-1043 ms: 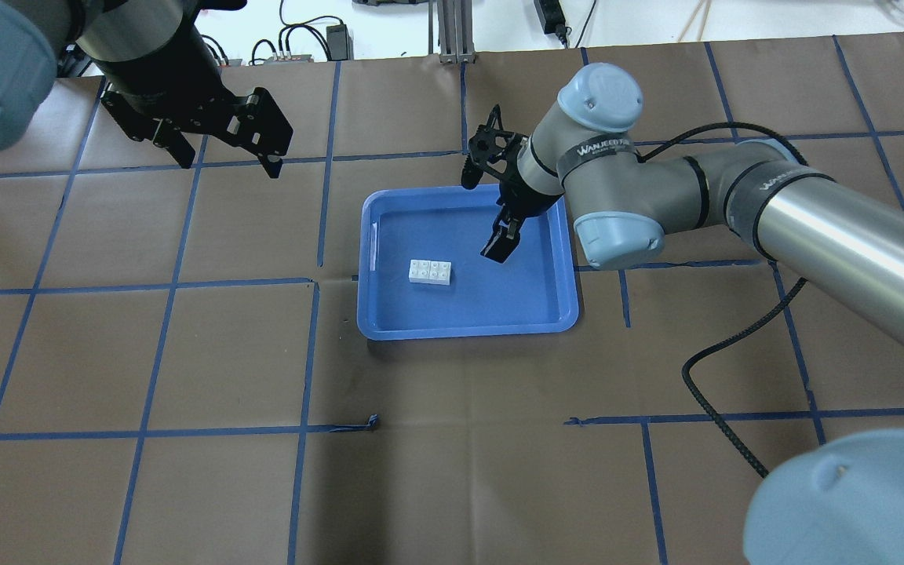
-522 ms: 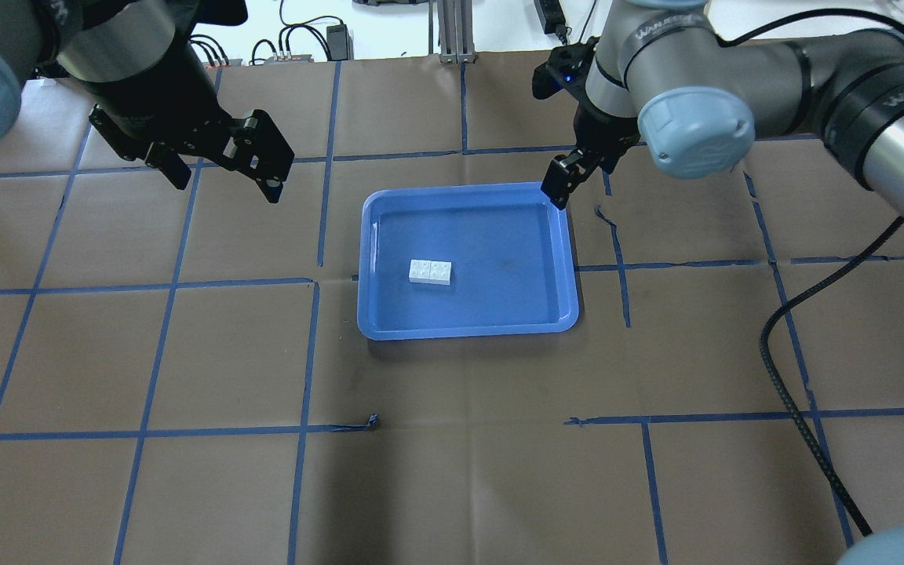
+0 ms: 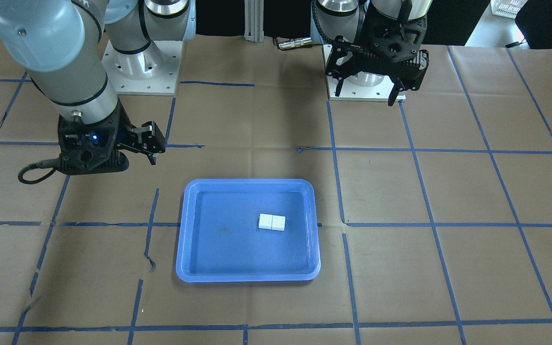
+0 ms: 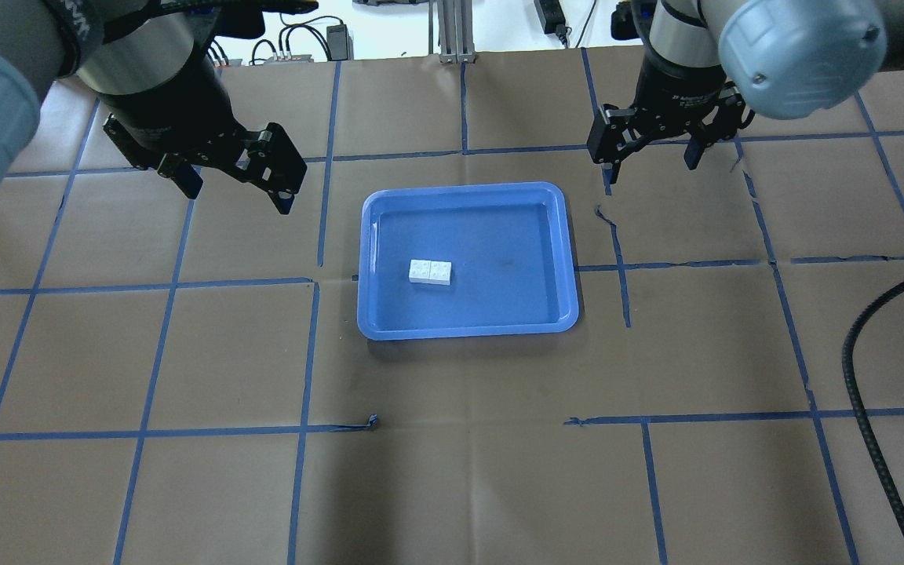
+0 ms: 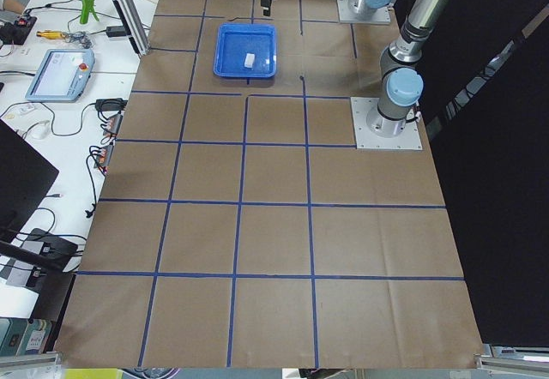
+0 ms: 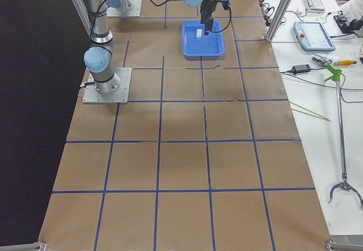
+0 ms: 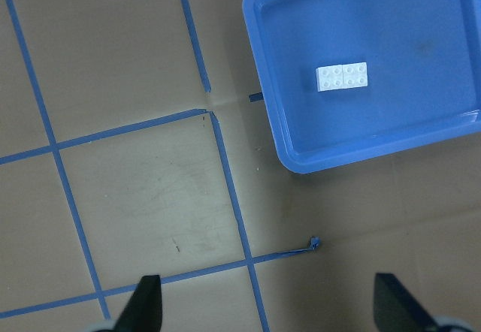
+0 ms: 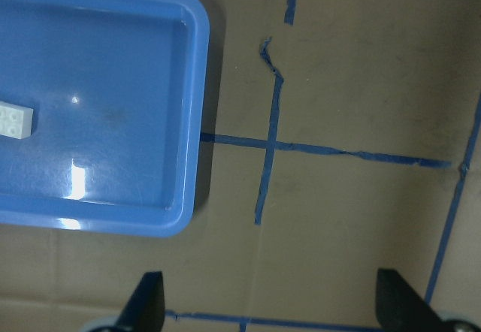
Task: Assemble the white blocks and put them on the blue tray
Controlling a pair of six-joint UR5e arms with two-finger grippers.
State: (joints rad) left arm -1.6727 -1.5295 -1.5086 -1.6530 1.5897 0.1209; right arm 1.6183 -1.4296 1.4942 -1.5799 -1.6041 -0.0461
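Note:
Two white blocks (image 4: 430,271), joined side by side, lie inside the blue tray (image 4: 468,329) at mid-table. They also show in the front view (image 3: 271,222) on the tray (image 3: 247,277), in the left wrist view (image 7: 343,77) and at the left edge of the right wrist view (image 8: 15,120). My left gripper (image 4: 238,192) hangs open and empty above the paper, to the left of the tray and a little behind it. My right gripper (image 4: 648,163) is open and empty above the paper, just past the tray's right side.
The table is covered in brown paper with a blue tape grid. A black cable (image 4: 860,353) trails along the right side. The arms' base plates (image 3: 367,81) stand at the robot's edge. Operators' desks with tools (image 5: 60,62) lie beyond the far edge.
My right gripper has left the space over the tray and swung back and to the right, off the tray. My left gripper has shifted slightly toward my base. The blocks have not moved.

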